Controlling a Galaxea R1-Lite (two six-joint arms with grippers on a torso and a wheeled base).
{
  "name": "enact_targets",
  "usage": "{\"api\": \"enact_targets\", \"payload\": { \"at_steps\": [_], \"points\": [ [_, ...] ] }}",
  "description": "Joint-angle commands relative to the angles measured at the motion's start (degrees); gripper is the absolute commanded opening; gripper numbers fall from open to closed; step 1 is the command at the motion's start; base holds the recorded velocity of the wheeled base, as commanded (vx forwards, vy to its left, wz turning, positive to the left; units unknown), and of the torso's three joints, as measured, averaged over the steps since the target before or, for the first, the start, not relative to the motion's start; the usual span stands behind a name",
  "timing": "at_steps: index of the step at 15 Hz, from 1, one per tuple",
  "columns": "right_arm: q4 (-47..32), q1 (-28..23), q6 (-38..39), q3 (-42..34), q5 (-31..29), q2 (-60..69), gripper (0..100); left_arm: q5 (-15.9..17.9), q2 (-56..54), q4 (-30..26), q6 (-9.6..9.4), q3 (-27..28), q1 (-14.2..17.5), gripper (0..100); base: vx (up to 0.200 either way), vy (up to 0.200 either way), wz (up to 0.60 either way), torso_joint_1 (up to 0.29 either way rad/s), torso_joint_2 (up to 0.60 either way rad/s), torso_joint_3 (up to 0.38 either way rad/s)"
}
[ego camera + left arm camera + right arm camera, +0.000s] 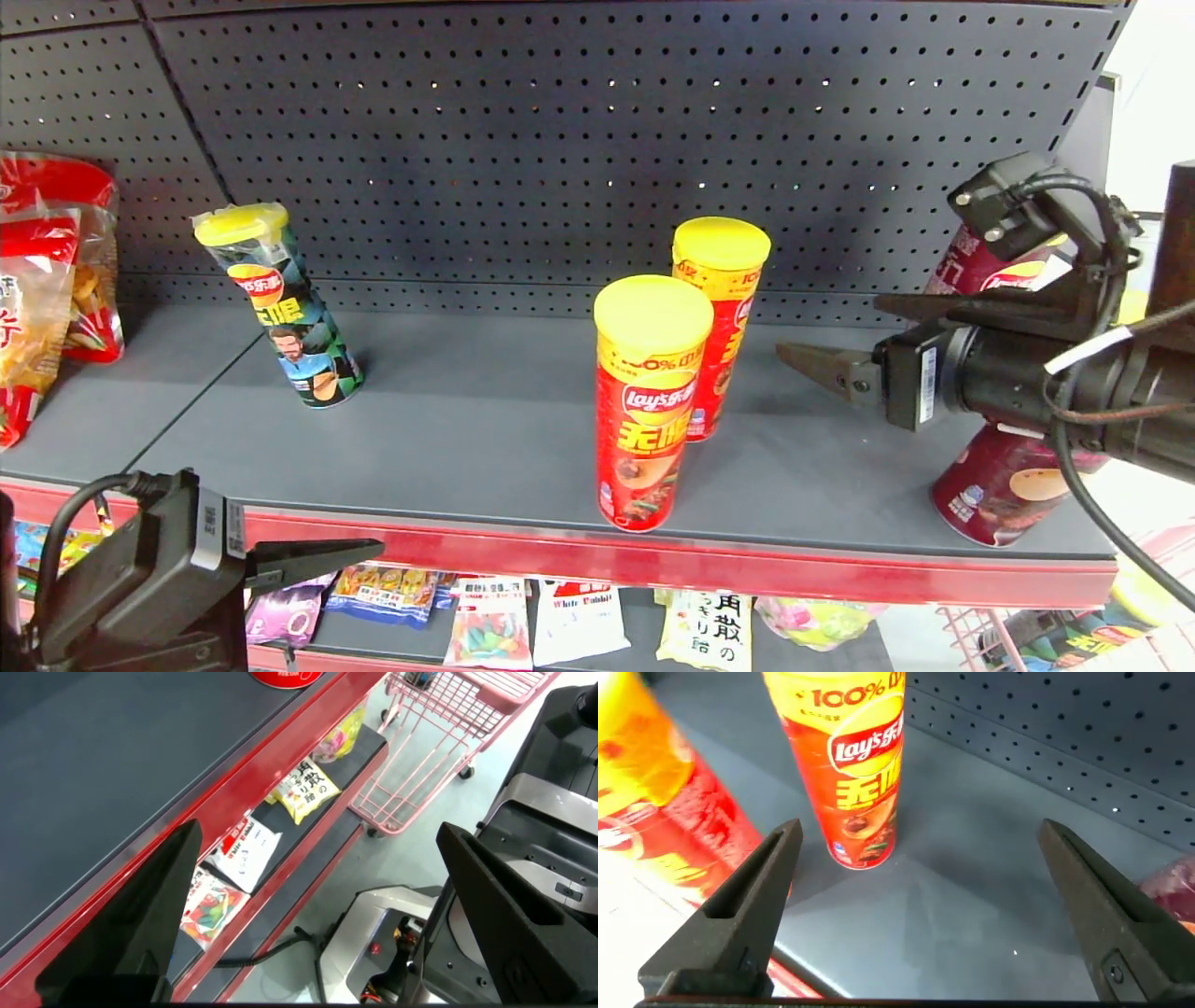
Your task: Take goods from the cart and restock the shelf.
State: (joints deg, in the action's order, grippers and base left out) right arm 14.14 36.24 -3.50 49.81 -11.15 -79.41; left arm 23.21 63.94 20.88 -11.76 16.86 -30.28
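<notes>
- Two pincers, both spread wide with nothing between their fingers.
- The right pincer (pixel 829 325) hangs above the right part of the shelf (pixel 467 420), pointing along it toward two red cans.
- The front red can (pixel 649 411) stands upright near the shelf's red front edge, about mid-length, with a yellow lid.
- The rear red can (pixel 719 317) stands upright just behind it, slightly to the right and closer to the perforated back wall (pixel 560 140).
- A maroon can (pixel 1004 481) sits by the front right corner, upright and partly hidden behind the right arm.
- A dark green can (pixel 285 308) sits toward the back left of the shelf, well apart from the red ones, looking tilted.
- Snack bags (pixel 51 271) fill the far left end.
- The left pincer (pixel 318 833) is low, in front of the red front edge at its left end.
- Flat packets (pixel 579 616) lie on the lower shelf.
- The pink wire cart (pixel 439 737) stands off the shelf's right end.
</notes>
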Motion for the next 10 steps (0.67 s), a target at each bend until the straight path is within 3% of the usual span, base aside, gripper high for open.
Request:
{"api": "enact_targets", "payload": {
  "at_steps": [1,9,10],
  "points": [
    [0.01,1.11,-0.02,-1.12,-0.01,2.77,100,-0.01,0.31,0.04,-0.01,0.19,0.05,100,0.0,0.0,0.0,0.0,0.0,0.0],
    [0.1,8.14,0.07,-9.56,0.26,17.27,100,-0.01,1.54,0.39,-0.01,0.98,0.05,100,0.0,0.0,0.0,0.0,0.0,0.0],
    [0.01,8.58,-0.02,-12.72,2.89,22.46,100,-0.01,2.77,0.74,-0.1,1.6,0.05,100,0.0,0.0,0.0,0.0,0.0,0.0]
  ]
}}
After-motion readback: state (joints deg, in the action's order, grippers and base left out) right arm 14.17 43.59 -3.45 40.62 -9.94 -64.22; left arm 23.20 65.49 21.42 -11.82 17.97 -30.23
